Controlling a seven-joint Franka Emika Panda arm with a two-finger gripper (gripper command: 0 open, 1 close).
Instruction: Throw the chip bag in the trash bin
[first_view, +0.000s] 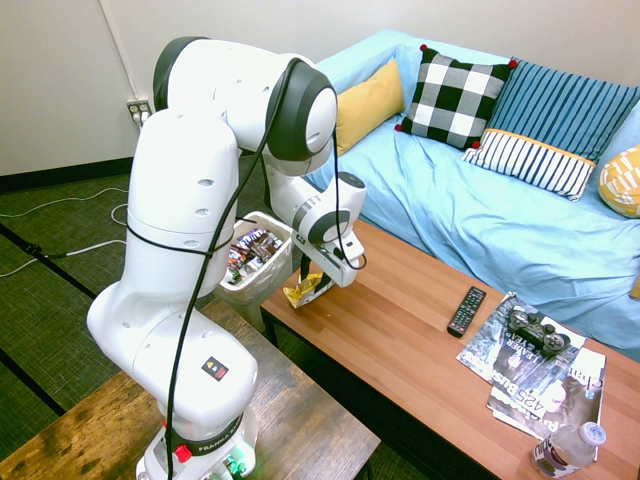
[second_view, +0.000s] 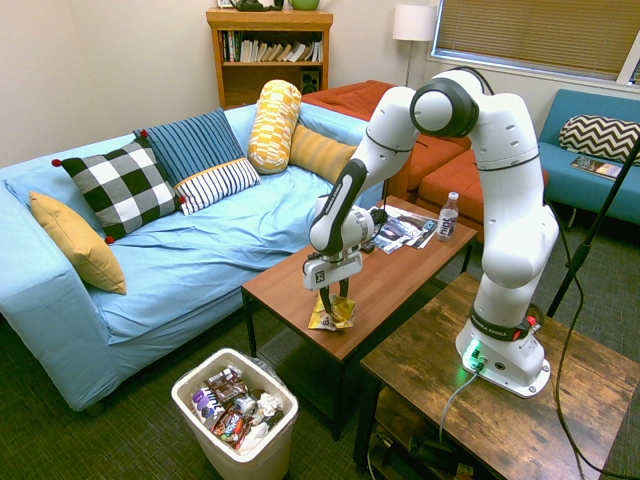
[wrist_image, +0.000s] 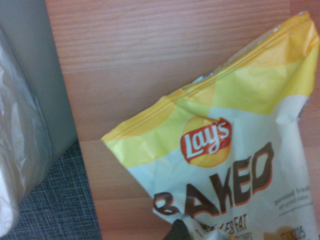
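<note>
From my console: chip bag (second_view: 343, 319) lies on the near end of the worktop (second_view: 283, 283), close to the edge beside the trash bin (second_view: 247, 466). My tool (second_view: 335, 304) is low over it, fingers apart, one to each side of the bag's middle; I can't confirm a grip.

Handling, my guess: very light, thin slick foil, soft, some air perhaps inside. It should crumple rather than resist, and could slide or twist if I catch only a sliver. Nothing in it worth protecting, so I can squeeze firmly. Best hold is a bunched fold of the body, not the flat crimped seam.

Looks: yellow top band with orange patches, pale greenish-white body, red and yellow Lay's badge, dark BAKED lettering. Crimped end runs straight, lower part puckered
</note>
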